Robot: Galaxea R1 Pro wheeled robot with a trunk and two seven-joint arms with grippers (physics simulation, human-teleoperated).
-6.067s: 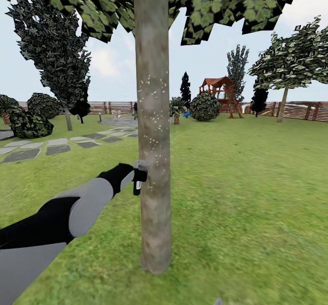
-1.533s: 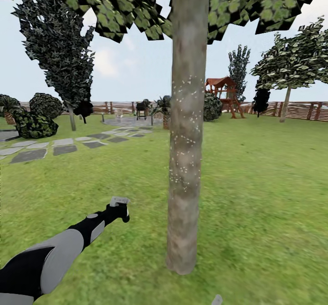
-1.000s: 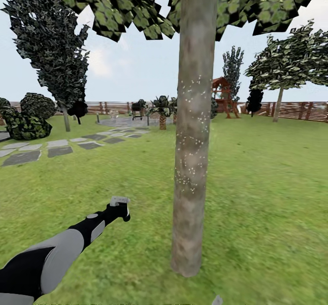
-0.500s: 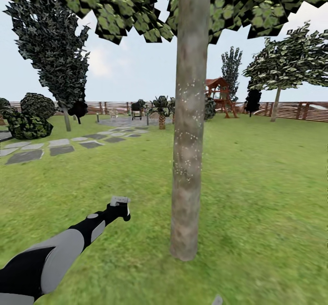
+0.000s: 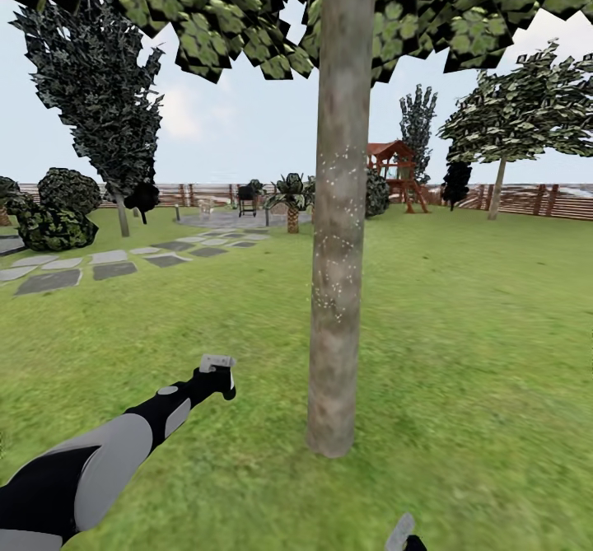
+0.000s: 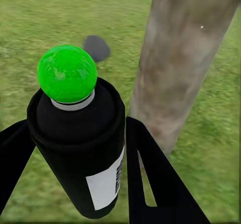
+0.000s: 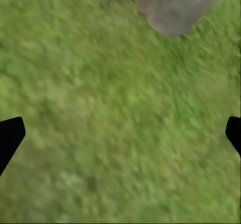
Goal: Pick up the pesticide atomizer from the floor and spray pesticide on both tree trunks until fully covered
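Note:
The near tree trunk (image 5: 338, 246) stands mid-view, mottled grey-brown, dotted with white specks around its middle. My left gripper (image 5: 216, 376) hangs low to the trunk's left, apart from it, shut on the pesticide atomizer (image 5: 217, 362). In the left wrist view the atomizer (image 6: 75, 133) is a dark can with a green dome, held between both black fingers (image 6: 150, 179), and the tree trunk (image 6: 186, 58) rises beside it. The second tree (image 5: 497, 189) stands far right by the fence. My right gripper (image 7: 120, 133) is open over grass near the trunk's base (image 7: 175, 5).
Lawn surrounds the trunk. Stepping stones (image 5: 107, 267) lie at the left, with dark shrubs (image 5: 49, 221) and a tall conifer (image 5: 115, 123) behind. A short palm (image 5: 292, 201), a wooden playset (image 5: 395, 172) and the slat fence (image 5: 543, 201) line the back.
Six seconds ago my left gripper held the atomizer against the trunk; it now hangs lower and further from it. The camera has shifted around the tree. My right gripper's tip has edged into the bottom.

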